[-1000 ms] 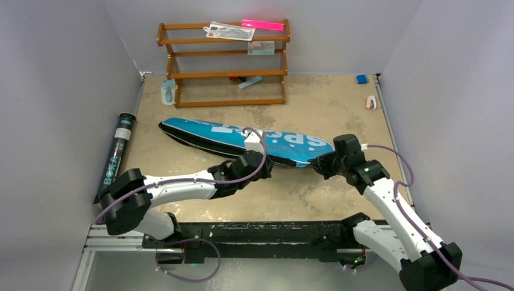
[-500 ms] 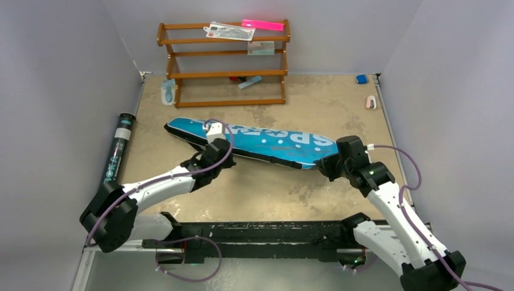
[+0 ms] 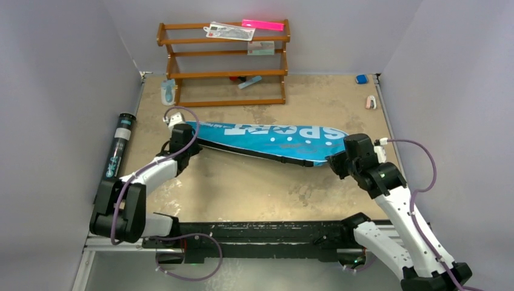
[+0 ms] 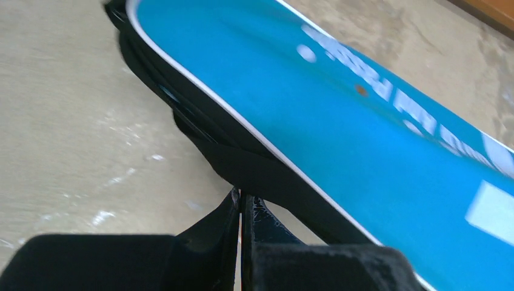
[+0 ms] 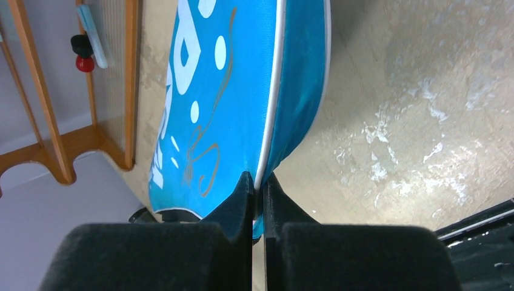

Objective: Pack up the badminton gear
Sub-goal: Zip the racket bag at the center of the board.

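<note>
Top view:
- Blue bag [image 3: 273,136] stretched across middle of table [image 3: 254,194], narrow end left, wide end right.
- Left gripper [image 3: 189,143] closed on bag's black near edge, by narrow end.
- Right gripper [image 3: 331,161] closed on wide end.
- Black tube [image 3: 115,159] laid along left wall, apart from bag.
- Wooden rack [image 3: 224,63] stood behind bag.
- Blue bit [image 3: 362,79] and pink bit [image 3: 370,102] seen at far right.

Left wrist view:
- Fingers pinched shut on black edging [image 4: 242,170].

Right wrist view:
- Fingers clamped on white-piped rim [image 5: 267,139].
- Rack seen beyond, at left.

Bare tabletop [image 3: 254,188] before bag [image 3: 267,136], rack [image 3: 224,76] close behind
</note>
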`<state>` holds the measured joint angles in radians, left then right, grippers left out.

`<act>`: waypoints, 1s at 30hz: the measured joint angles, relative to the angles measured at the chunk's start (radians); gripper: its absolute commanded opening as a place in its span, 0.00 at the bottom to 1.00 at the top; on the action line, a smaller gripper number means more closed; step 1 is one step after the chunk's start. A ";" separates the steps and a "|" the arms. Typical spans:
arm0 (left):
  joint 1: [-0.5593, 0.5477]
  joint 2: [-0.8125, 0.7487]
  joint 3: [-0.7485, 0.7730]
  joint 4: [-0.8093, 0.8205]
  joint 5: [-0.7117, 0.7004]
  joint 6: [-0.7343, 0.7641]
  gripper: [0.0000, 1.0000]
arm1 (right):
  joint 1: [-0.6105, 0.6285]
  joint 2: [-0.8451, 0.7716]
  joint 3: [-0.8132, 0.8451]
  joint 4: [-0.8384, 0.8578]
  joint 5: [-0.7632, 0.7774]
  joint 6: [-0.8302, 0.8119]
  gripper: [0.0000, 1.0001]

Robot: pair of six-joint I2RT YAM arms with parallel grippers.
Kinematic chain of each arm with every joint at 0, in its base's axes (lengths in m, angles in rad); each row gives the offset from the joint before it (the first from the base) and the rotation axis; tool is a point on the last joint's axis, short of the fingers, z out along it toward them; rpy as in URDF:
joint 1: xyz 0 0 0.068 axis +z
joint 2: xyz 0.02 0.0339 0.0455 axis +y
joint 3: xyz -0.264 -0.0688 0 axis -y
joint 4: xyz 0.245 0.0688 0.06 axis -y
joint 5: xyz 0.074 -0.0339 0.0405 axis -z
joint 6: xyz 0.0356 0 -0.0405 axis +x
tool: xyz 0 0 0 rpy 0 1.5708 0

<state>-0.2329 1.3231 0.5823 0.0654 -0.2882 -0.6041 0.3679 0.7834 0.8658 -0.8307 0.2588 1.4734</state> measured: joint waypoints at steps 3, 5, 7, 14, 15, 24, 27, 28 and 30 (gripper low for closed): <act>0.079 0.033 0.018 0.007 0.025 0.017 0.00 | 0.000 0.000 0.034 -0.021 0.038 -0.029 0.00; 0.121 0.051 0.037 0.010 0.037 0.026 0.00 | 0.000 -0.002 0.051 -0.031 0.062 -0.044 0.00; 0.164 0.069 0.050 0.025 0.054 0.031 0.00 | 0.000 -0.006 0.056 -0.034 0.076 -0.055 0.00; 0.289 0.143 0.068 0.058 0.124 0.040 0.00 | 0.000 0.008 0.064 -0.062 0.102 -0.082 0.00; 0.304 0.150 0.071 0.058 0.140 0.040 0.00 | 0.000 0.012 0.069 -0.062 0.107 -0.085 0.00; 0.387 0.217 0.128 0.043 0.274 0.039 0.00 | 0.007 0.036 0.075 -0.038 0.129 -0.111 0.00; 0.397 0.218 0.129 0.047 0.288 0.040 0.04 | 0.002 0.066 0.051 0.023 0.134 -0.154 0.00; 0.402 0.217 0.129 0.050 0.293 0.040 0.11 | -0.001 0.080 0.036 0.055 0.132 -0.181 0.00; 0.410 0.209 0.125 0.060 0.299 0.041 0.20 | -0.009 0.126 0.006 0.132 0.131 -0.238 0.02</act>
<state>0.1772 1.5326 0.7074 0.1253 0.0105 -0.5632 0.3592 0.9092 0.8715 -0.6987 0.3901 1.2350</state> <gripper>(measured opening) 0.067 0.026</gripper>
